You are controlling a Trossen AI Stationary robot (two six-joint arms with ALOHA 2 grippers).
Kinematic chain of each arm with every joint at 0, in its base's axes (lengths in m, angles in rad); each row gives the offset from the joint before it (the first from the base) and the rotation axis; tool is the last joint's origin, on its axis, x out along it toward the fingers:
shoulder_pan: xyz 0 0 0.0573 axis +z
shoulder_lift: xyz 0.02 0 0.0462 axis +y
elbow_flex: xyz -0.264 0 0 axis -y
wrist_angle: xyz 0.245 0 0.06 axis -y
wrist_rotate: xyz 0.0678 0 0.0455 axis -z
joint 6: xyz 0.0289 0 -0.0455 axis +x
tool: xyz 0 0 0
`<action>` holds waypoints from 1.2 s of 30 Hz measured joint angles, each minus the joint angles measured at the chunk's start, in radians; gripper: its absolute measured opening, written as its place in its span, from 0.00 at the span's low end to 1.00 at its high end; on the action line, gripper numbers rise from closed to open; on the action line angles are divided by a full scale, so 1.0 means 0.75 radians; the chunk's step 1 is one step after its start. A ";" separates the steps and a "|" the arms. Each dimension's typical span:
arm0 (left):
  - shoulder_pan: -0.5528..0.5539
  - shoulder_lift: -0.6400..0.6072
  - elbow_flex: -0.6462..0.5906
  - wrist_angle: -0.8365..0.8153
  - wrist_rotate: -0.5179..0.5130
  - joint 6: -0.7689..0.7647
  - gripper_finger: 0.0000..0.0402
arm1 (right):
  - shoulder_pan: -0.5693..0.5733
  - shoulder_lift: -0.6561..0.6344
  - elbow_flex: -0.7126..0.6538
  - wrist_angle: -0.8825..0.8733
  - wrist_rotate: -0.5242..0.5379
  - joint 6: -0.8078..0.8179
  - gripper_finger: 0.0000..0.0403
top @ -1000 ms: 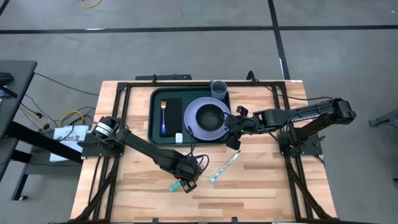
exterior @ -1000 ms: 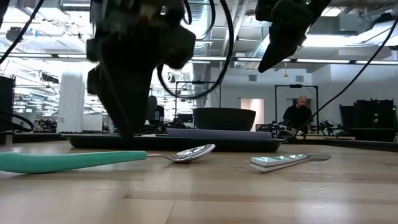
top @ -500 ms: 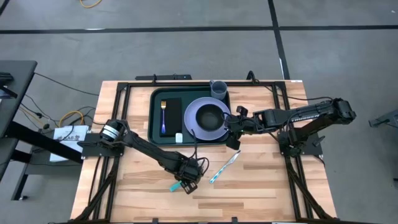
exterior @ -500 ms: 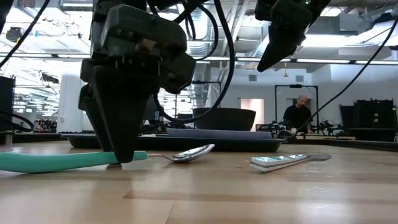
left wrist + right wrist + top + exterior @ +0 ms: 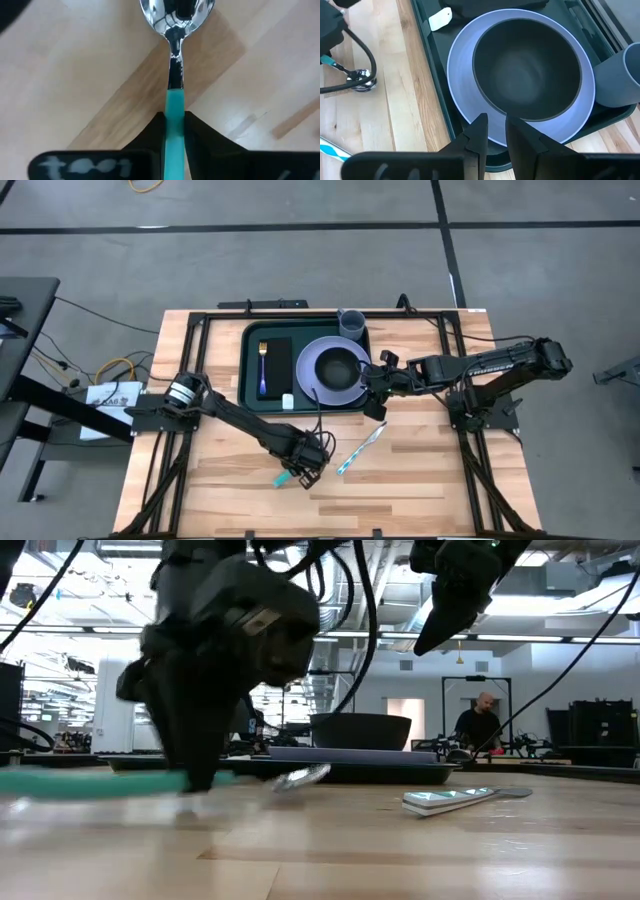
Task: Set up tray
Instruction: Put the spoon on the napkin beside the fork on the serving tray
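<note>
Left wrist view: left pincer (image 5: pixel 174 125) clenched on teal spoon (image 5: pixel 174 60) handle, bowl pointing ahead along pincer axis. High view: spoon (image 5: pixel 287 477) on desk (image 5: pixel 420 480) front, green tray (image 5: pixel 250 370) behind it, open strip beside fork (image 5: pixel 262 365). Right pincer (image 5: pixel 377 406) idle, slightly parted, empty, at tray's near right corner.

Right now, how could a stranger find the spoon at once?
Start at the green tray and move toward the near table edge. There the left pincer grips the spoon: teal handle, shiny metal bowl. The other loose utensil, nearby to its right, is paler and untouched.
</note>
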 joint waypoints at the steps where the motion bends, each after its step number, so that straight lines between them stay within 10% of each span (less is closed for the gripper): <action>1: 0.006 -0.012 0.007 -0.004 -0.003 -0.032 0.07 | 0.000 0.000 0.000 0.000 0.000 0.000 0.15; 13: 0.108 -0.380 -0.017 -0.365 -0.342 -0.448 0.07 | 0.000 0.000 0.000 0.000 0.000 0.000 0.15; 26: 0.917 -0.735 -0.531 0.005 -0.145 -0.088 0.07 | 0.000 0.000 0.000 0.002 0.000 0.035 0.15; 36: 1.084 -0.614 -0.588 0.151 -0.062 -0.177 0.07 | 0.000 0.000 0.000 0.005 0.001 0.038 0.15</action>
